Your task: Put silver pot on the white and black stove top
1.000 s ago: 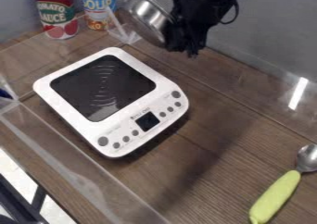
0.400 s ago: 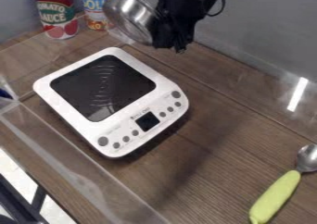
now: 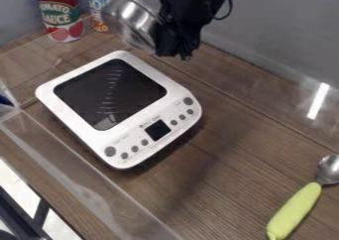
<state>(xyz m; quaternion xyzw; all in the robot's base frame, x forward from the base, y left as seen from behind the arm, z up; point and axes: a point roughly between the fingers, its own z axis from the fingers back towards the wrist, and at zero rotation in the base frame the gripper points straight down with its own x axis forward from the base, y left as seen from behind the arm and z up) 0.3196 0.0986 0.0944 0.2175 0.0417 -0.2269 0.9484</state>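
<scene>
The silver pot (image 3: 131, 17) hangs tilted in the air, its open mouth facing the camera, above the back right corner of the stove. My black gripper (image 3: 173, 41) is shut on the pot's right rim and points steeply down. The white and black stove top (image 3: 119, 105) lies flat on the wooden table at centre left, with its black cooking surface (image 3: 111, 87) bare and its button strip and small display towards the front right. The pot does not touch the stove.
Two food cans (image 3: 58, 13) stand at the back left, behind the pot. A spoon with a yellow-green handle (image 3: 302, 202) lies at the front right. A clear plastic barrier (image 3: 79, 175) runs along the table's front edge.
The gripper has carried the pot to the left, from behind the stove's right side towards its back corner. The pot stays tilted and in the grip.
</scene>
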